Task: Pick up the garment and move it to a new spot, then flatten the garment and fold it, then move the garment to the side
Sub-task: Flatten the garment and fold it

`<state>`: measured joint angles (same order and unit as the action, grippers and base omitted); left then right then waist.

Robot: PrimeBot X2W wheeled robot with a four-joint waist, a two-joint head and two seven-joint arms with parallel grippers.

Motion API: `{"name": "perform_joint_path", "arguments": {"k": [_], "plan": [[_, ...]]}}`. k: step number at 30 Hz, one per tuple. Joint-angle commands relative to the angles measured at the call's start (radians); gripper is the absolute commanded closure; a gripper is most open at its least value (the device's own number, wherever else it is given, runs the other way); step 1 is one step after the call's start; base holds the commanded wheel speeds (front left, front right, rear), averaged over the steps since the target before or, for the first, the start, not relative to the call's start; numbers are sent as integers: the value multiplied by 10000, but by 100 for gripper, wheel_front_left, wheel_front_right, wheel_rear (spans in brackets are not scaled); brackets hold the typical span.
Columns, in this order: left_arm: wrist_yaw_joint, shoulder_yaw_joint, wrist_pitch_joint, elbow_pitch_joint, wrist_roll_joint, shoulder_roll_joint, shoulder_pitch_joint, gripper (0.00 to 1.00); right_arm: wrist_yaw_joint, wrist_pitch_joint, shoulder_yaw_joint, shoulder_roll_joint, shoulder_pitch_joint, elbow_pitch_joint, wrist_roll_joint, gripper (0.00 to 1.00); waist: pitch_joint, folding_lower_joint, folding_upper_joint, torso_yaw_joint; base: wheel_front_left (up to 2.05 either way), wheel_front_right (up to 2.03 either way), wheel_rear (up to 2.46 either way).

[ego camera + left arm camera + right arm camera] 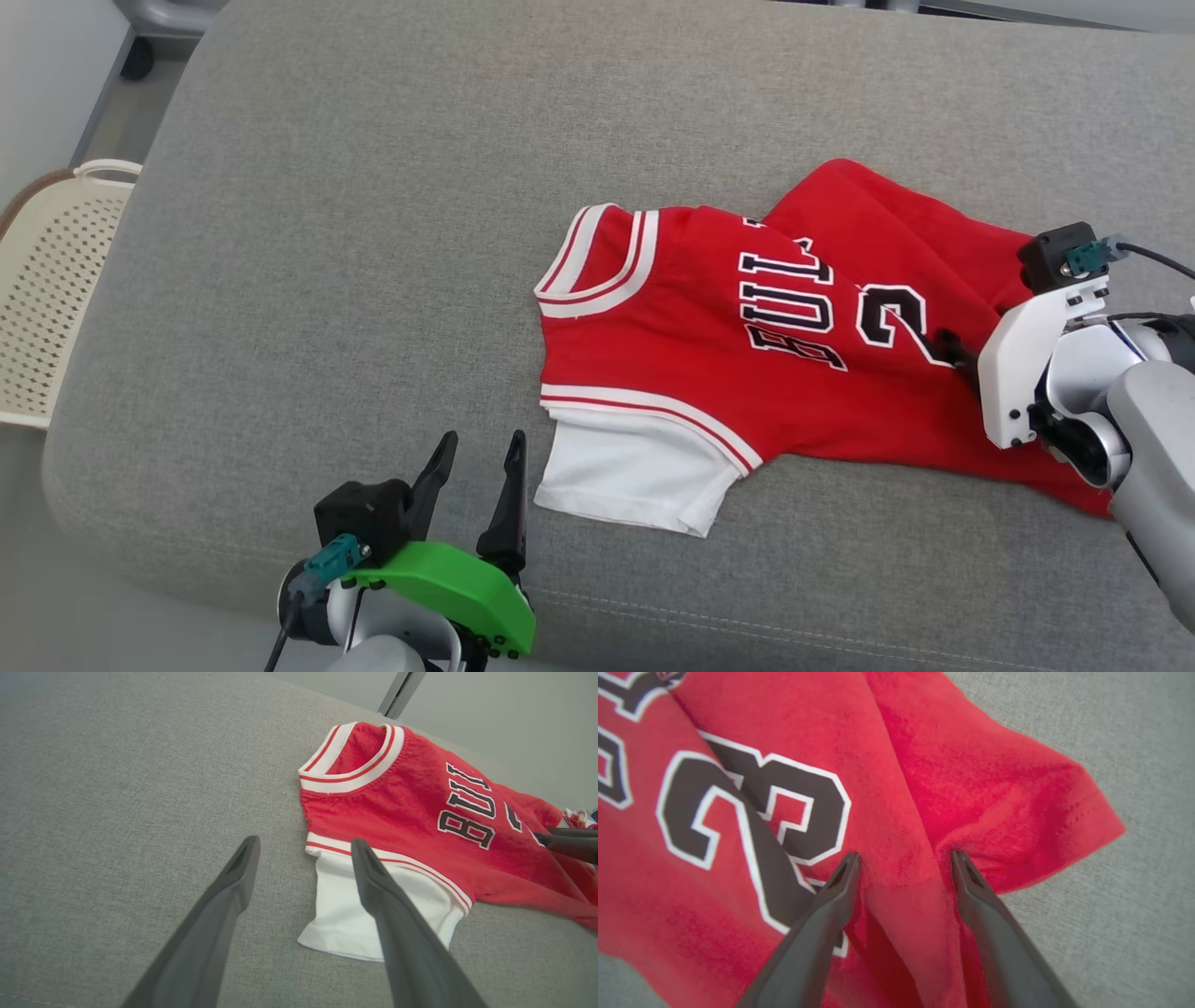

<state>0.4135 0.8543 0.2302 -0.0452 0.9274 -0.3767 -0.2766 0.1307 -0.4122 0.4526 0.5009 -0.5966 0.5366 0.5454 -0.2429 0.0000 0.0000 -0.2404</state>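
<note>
- Step now, I think: flatten the shirt (709, 345). Its right part is bunched in 1 big fold.
- To do it well: the R gripper (906, 855) should pinch just the top layer, then pull slowly toward the frame's right edge. The L gripper (482, 439) can pin the white sleeve (635, 471).
- R gripper: wide open, holds nothing, tips down at the red cloth w/ the fold between them, mid right.
- L gripper: wide open, empty, lower left, just beside the sleeve.
- Shirt lies on the grey cushion (327, 233), centre to right.
</note>
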Motion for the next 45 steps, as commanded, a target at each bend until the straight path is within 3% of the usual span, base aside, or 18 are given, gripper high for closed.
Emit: {"name": "perform_joint_path", "arguments": {"k": [1, 3, 16, 27, 28, 30, 37, 45], "plan": [[-47, -28, 40, -42, -81, 21, -104, 0, -1, -29, 77, 11, -109, 55, 87, 69, -69, 0, 0, -159, 0, 0, 0], [-61, -34, 65, -60, -82, 37, -87, 0, -1, -16, 211, 36, -280, 246, 208, 100, -65, 0, 0, -227, 0, 0, 0], [-181, 64, 65, -173, -116, 161, -122, 0, -2, 1009, -457, -395, -1918, 2023, 1, 100, -102, 0, 0, -368, 0, 0, 0], [-319, 246, -20, -379, -121, 300, -278, 0, -1, 2129, -1406, -1307, -3174, 4462, -985, 100, -147, 0, 0, -652, 0, 0, 0], [-322, 254, -19, -392, -115, 304, -270, 0, -2, 2221, -1457, -1372, -3248, 4670, -1063, 87, -131, 0, 0, -660, 0, 0, 0], [-306, 256, -13, -419, -96, 305, -232, 0, -1, 2525, -1466, -1494, -3387, 4955, -1244, 0, -67, 0, 0, -644, 0, 0, 0], [-261, 258, -40, -414, -65, 164, -48, 0, -2, 3044, -1077, -1591, -3459, 5196, -1348, 0, 359, 0, 0, -217, 0, 0, 0], [-122, 209, -175, -241, -70, -146, 28, 0, -2, 3951, -411, -1472, -2541, 3909, -205, 0, 1200, 0, 0, 896, 0, 0, 0]]}}
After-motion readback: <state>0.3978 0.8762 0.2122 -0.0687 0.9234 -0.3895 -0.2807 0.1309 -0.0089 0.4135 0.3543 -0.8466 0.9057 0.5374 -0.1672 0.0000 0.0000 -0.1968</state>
